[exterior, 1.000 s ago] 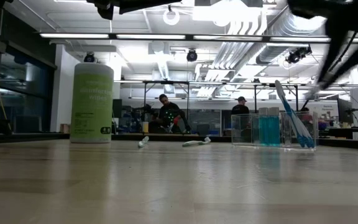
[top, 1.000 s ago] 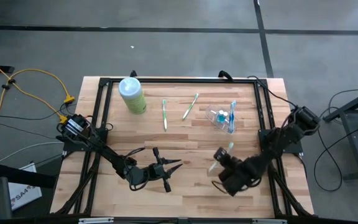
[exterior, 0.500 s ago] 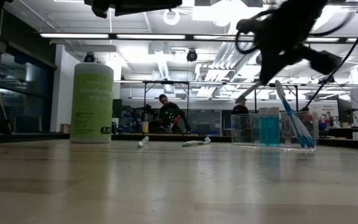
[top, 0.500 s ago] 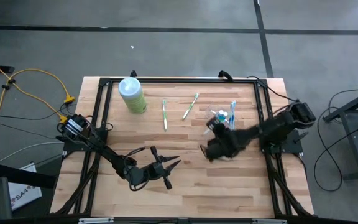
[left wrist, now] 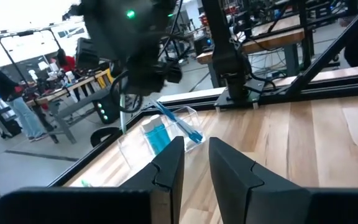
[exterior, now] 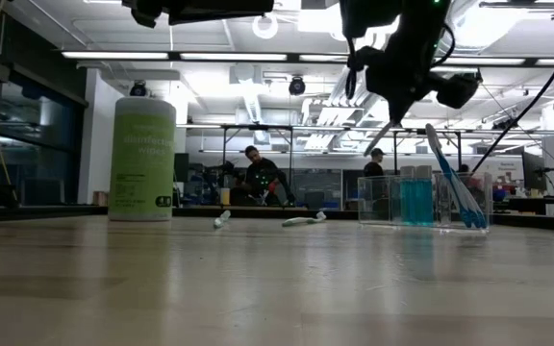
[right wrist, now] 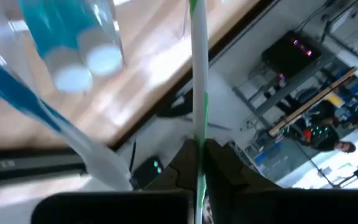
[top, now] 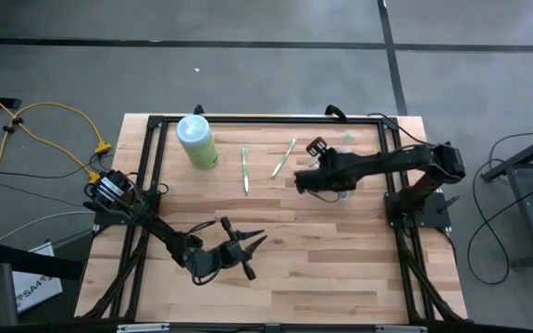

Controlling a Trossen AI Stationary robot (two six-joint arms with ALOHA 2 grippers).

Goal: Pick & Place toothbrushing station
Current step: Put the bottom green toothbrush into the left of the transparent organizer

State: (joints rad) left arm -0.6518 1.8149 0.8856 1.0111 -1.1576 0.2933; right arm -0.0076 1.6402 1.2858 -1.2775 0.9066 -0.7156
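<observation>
The toothbrushing station [exterior: 421,197], a small see-through holder with blue tubes inside, stands at the table's far right; a blue toothbrush [exterior: 455,178] leans in it. My right gripper [exterior: 399,91] hangs above the station's left side, shut on a white-green toothbrush [exterior: 377,140]. In the high view the right arm [top: 378,166] covers most of the station. My left gripper [top: 245,245] hovers level over the near middle of the table, open, with nothing between its fingers [left wrist: 166,165]. My right gripper pinches the thin shaft [right wrist: 197,134] of the white-green toothbrush between its two fingers [right wrist: 221,158]. The toothbrush is lifted clear and slants down below the gripper, its free end [exterior: 368,151] above the table just left of the station.
A pale-green bottle with a white cap [top: 197,141] stands at the far left. Two more toothbrushes [top: 245,169] [top: 283,157] lie flat on the wood at the far middle. A black frame [top: 266,118] runs round the table. People sit in the room behind.
My right gripper has swung from the table's near right toward the far edge and risen a little, carrying the white-green toothbrush over to the station. It has stayed shut on the toothbrush.
</observation>
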